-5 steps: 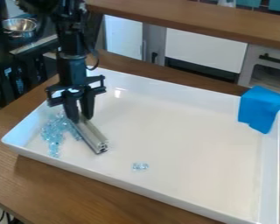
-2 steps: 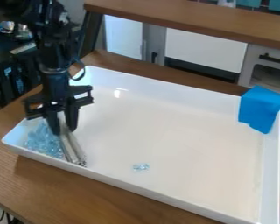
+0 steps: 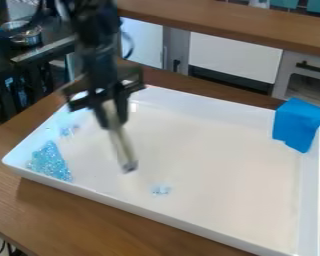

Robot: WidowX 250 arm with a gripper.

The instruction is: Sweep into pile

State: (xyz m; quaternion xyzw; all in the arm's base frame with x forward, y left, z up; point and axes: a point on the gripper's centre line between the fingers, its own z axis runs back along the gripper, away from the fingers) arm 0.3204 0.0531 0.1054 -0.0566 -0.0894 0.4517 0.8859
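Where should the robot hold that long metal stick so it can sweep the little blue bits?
Probably near the top, from above, where the end effector grips the stick. It is long, thin and slants down, so its low end is free to push the blue bits.

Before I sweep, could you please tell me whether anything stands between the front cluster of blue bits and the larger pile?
Nothing visible does: bare tray separates the front cluster from the larger pile. The metal bar ends just short of that line.
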